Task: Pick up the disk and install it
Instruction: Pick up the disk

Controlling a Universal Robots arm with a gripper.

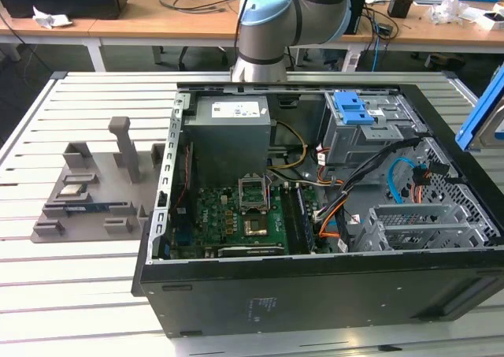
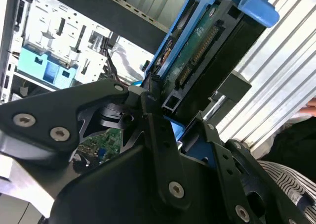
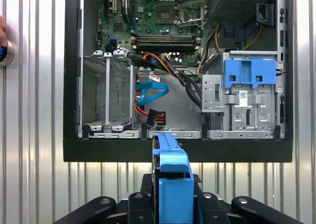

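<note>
A ribbed silver aluminium tabletop (image 1: 94, 294) carries the scene, with wooden desks (image 1: 157, 22) strewn with cables beyond its far edge. From the tabletop's middle toward its edge on the exterior view's right, an open black metal computer case (image 1: 315, 294) lies on its side. Inside it are a green circuit board (image 1: 236, 219), a big grey box with a white label (image 1: 230, 132), a grey metal cage with a blue plastic latch (image 1: 354, 109) and an empty grey slotted bay (image 1: 413, 223). Near the tabletop's edge on the exterior view's left sits a grey plastic fixture tray (image 1: 87, 207) with upright posts. The grey arm with a pale blue joint cap (image 1: 268, 18) rises behind the case and is cut off at the exterior view's top. A slanted blue bar (image 1: 482, 105) at that view's right border is too cropped to identify. In the second wrist view the black claw (image 2: 190, 112) is clamped on the flat silver-metal hard disk in a bright blue plastic frame (image 2: 207, 46). Its fingers (image 2: 153, 125) press the two broad faces, and the disk stands on edge with its connector row toward the camera and its label hidden. In the first wrist view the disk juts from the claw outside the case's black side wall, roughly in line with the gap between the empty bay and the latched cage. A striped sleeve (image 2: 289, 182) sits at the second wrist view's border, hard to make out.
</note>
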